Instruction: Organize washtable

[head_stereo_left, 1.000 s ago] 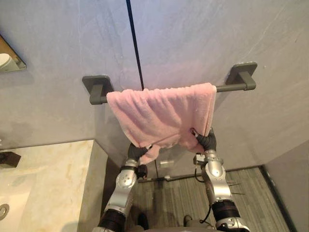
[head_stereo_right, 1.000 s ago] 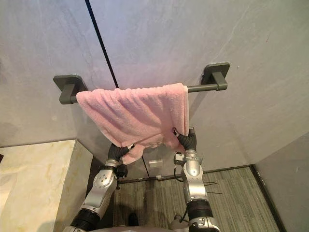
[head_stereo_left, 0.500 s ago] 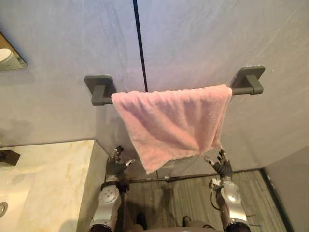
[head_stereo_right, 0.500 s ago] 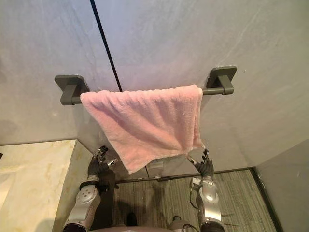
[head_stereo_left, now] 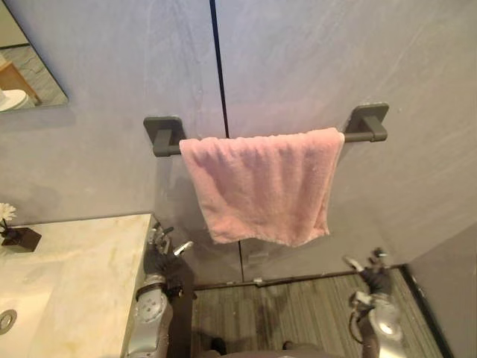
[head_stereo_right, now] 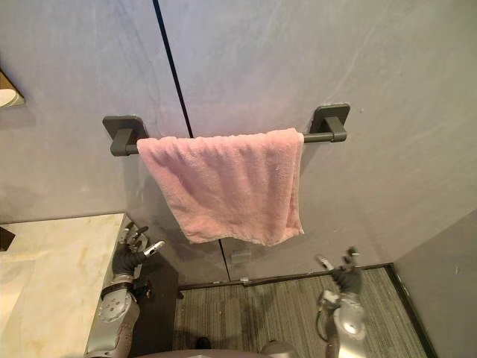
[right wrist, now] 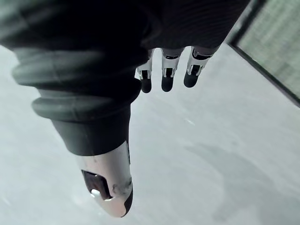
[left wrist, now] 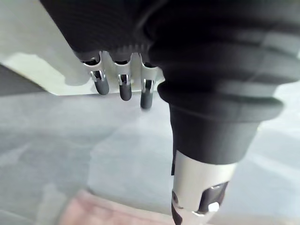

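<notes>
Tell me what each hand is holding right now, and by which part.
Nothing is held. The left hand and the right hand are both open, clear of the pink towel, which hangs draped over the wall rail.

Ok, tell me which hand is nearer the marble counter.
Left. The left hand is beside the marble counter; the right hand is far off, below and right of the pink towel.

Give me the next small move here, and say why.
Probably lower both arms and turn toward the marble counter: the pink towel hangs draped over the bar, and the left hand and right hand are open below it, touching nothing.
</notes>
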Robot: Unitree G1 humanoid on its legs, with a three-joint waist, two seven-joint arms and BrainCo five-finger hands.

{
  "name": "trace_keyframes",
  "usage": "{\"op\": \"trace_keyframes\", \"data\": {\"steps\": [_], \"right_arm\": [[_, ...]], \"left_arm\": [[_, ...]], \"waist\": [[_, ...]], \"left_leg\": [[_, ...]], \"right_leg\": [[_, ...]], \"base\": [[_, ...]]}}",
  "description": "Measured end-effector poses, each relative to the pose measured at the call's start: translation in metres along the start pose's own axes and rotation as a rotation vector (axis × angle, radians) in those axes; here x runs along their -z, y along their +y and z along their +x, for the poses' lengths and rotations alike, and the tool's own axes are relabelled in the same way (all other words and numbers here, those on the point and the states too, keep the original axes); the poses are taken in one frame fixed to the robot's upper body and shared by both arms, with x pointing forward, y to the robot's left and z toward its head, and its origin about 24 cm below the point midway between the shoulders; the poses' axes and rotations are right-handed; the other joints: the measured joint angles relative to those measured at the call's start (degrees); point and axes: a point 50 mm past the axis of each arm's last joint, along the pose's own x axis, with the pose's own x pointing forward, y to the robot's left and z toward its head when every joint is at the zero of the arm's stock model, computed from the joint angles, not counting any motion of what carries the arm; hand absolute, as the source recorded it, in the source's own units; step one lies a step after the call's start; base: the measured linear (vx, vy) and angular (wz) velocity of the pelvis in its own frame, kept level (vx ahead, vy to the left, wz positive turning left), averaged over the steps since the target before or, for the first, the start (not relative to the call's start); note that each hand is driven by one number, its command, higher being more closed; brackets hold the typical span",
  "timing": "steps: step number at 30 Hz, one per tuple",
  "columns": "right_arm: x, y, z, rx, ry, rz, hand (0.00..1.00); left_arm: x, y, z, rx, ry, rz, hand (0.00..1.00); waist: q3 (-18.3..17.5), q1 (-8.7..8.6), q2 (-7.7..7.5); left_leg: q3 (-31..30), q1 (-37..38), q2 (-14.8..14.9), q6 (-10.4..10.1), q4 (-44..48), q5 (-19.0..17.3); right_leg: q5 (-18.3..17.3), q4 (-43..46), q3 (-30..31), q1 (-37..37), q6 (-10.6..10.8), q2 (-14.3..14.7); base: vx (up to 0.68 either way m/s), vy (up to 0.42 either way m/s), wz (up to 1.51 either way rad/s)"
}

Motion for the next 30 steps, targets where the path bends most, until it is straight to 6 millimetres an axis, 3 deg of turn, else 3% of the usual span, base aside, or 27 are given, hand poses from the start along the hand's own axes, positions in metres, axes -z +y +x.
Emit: {"op": "trace_keyframes", "data": {"steps": [1, 3, 4, 7, 8, 11, 15, 19, 25, 28, 30], "right_arm": [[-0.021, -0.014, 0.003, 0.073, -0.095, 0.005, 0.0], [-0.04, -0.022, 0.003, 0.122, -0.181, 0.007, 0.0], [-0.057, -0.027, 0.003, 0.15, -0.258, 0.015, 0.0], [-0.087, -0.023, 0.001, 0.145, -0.404, 0.052, 0.0], [-0.109, -0.016, -0.003, 0.116, -0.509, 0.084, 0.0], [-0.148, 0.009, -0.01, -0.006, -0.697, 0.141, 0.0], [-0.198, 0.064, -0.03, -0.4, -0.931, 0.24, 0.0], [-0.212, 0.127, -0.061, -0.92, -0.982, 0.285, 0.0], [-0.192, 0.166, -0.086, -1.34, -0.886, 0.179, 0.0], [-0.168, 0.175, -0.085, -1.479, -0.756, 0.046, 0.0], [-0.156, 0.175, -0.079, -1.499, -0.686, -0.019, 0.0]], "left_arm": [[-0.018, 0.004, 0.001, -0.036, -0.08, -0.028, 0.0], [-0.039, 0.012, 0.002, -0.095, -0.174, -0.067, 0.0], [-0.058, 0.02, 0.001, -0.139, -0.271, -0.083, 0.0], [-0.09, 0.027, -0.004, -0.172, -0.429, -0.12, 0.0], [-0.109, 0.025, -0.008, -0.153, -0.522, -0.161, 0.0], [-0.14, 0.02, -0.014, -0.098, -0.675, -0.237, 0.0], [-0.182, -0.017, -0.018, 0.232, -0.853, -0.353, 0.0], [-0.184, -0.076, -0.027, 0.709, -0.803, -0.394, 0.0], [-0.156, -0.116, -0.036, 1.095, -0.623, -0.281, 0.0], [-0.129, -0.127, -0.041, 1.255, -0.462, -0.185, 0.0], [-0.118, -0.125, -0.037, 1.27, -0.397, -0.14, 0.0]], "waist": [[-0.8, -0.09, -0.04], [-1.6, -0.1, -0.03], [-2.3, -0.09, 0.08], [-2.5, -0.08, 0.32], [-2.6, -0.02, 0.47], [-3.0, 0.06, 0.92], [-3.8, 0.2, 1.09], [-4.7, 0.31, 0.78], [-4.6, 0.52, 0.76], [-4.6, 0.94, 0.73], [-4.6, 1.08, 0.76]], "left_leg": [[0.0, 0.1, 0.1, -0.1, 0.3, 0.2], [-0.1, 0.2, 0.1, 0.1, 0.4, 0.4], [-0.1, 0.2, 0.0, 0.1, 0.4, 0.4], [-0.1, 0.7, 0.0, 0.1, 0.4, 0.4], [-0.1, 1.0, 0.0, 0.1, 0.4, 0.4], [-0.2, 1.0, -0.1, 0.1, 0.4, 0.4], [-0.2, 1.1, -0.1, 0.1, 0.3, 0.4], [-0.2, 1.4, -0.1, 0.1, 0.3, 0.5], [-0.3, 1.4, -0.4, 0.1, 0.3, 0.5], [-0.2, 1.3, -0.6, 0.1, 0.2, 0.5], [-0.2, 0.8, -0.6, 0.1, 0.1, 0.5]], "right_leg": [[0.1, 0.2, 0.1, -0.1, 0.2, 0.1], [0.1, 0.3, 0.1, -0.1, 0.1, 0.2], [0.1, 0.3, 0.2, -0.1, 0.1, 0.3], [0.1, 0.3, 0.2, 0.5, 0.1, 0.3], [0.0, 0.2, 0.1, 0.8, 0.1, 0.3], [0.0, 0.4, 0.1, 0.8, 0.1, 0.3], [0.0, 0.5, 0.0, 0.8, 0.1, 0.3], [0.0, 1.3, 0.1, 0.8, 0.1, 0.3], [-0.2, 1.5, 0.2, 0.7, 0.4, 0.0], [-0.3, 1.5, 0.4, 0.5, 0.5, -0.1], [-0.3, 1.7, 0.5, -0.1, 0.5, 0.0]], "base": [[0.02, -0.008, -0.04], [0.04, -0.013, -0.03], [0.04, -0.013, -0.01], [0.01, -0.005, 0.0], [-0.04, -0.009, 0.02], [-0.05, -0.005, 0.01], [-0.05, -0.003, 0.02], [-0.01, -0.001, 0.0], [0.0, 0.0, 0.0], [0.0, 0.0, 0.0], [0.0, 0.0, 0.0]]}}
